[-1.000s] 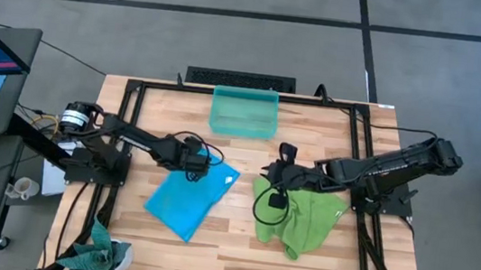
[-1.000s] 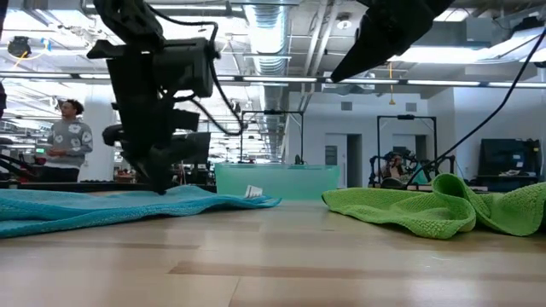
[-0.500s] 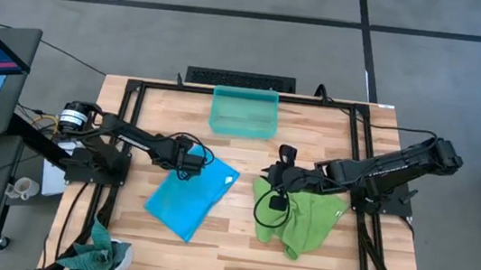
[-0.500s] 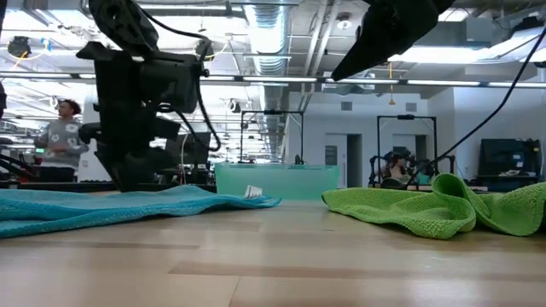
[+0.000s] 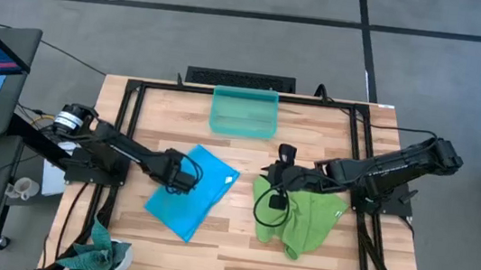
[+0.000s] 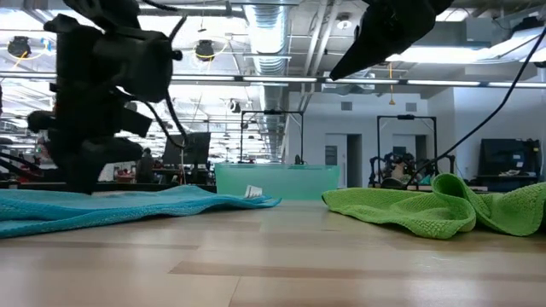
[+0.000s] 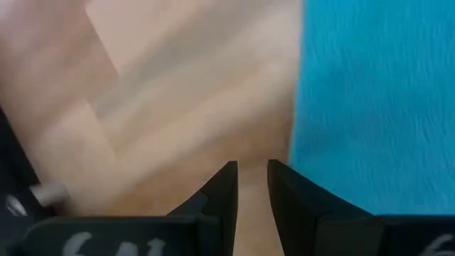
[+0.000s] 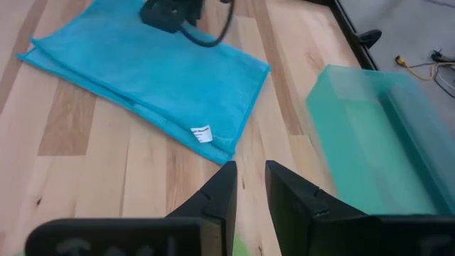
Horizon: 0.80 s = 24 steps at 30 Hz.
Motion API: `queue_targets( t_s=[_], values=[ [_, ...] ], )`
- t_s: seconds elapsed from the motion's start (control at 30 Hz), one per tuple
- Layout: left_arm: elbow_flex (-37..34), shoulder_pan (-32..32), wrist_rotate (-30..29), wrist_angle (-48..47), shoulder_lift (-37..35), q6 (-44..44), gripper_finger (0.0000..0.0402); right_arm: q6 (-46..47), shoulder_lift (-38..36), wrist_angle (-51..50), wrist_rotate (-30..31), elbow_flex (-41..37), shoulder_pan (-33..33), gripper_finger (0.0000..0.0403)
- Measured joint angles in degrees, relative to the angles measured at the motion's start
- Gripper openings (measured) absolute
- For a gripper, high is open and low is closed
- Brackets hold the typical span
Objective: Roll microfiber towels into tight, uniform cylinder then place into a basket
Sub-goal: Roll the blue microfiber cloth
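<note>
On table, blue towel (image 5: 190,191) diagonal (flat)

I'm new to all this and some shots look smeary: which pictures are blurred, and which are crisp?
Left wrist view: the wood and blue towel are streaked, only the left tool fairly sharp. Right wrist view: the basket is soft, the blue towel crisp. High view: evenly lit, sharp. Low view: bright ceiling lights leave the arms as dark shapes.

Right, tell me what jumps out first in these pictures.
Two bright towels dominate the wooden table: the blue towel lying flat left of centre, with the left claw low over its left edge, and the green towel crumpled to its right, under the right claw. Behind them, at the far edge, stands the teal basket.
</note>
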<state>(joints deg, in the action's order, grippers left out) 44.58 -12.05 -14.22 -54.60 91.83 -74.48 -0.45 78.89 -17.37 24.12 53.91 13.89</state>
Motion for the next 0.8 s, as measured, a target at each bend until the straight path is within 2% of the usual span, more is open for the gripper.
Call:
queue_targets(
  t_s=[0.17,0.37,0.57,0.67,0.8],
  values=[
    [0.00,-4.27,2.72,2.53,0.00,-4.64,0.0070,-0.06,0.00,-0.02,0.00,0.00,-1.65,0.0096],
    [0.00,-7.10,3.63,6.29,-0.03,-4.80,0.0070,0.18,0.00,-0.04,0.00,0.00,-3.26,0.0096],
    [0.50,-7.50,4.69,9.59,-0.08,1.70,0.0070,0.42,0.00,-0.04,-0.02,0.00,-2.99,0.0096],
    [2.80,-7.58,4.62,8.08,0.07,3.52,0.0070,0.43,0.00,-0.06,-0.02,0.00,-3.01,0.0096],
    [5.41,-7.75,-1.24,-1.57,0.09,2.22,0.0070,0.43,0.00,-0.10,-0.02,0.00,-3.01,0.0096]
  ],
)
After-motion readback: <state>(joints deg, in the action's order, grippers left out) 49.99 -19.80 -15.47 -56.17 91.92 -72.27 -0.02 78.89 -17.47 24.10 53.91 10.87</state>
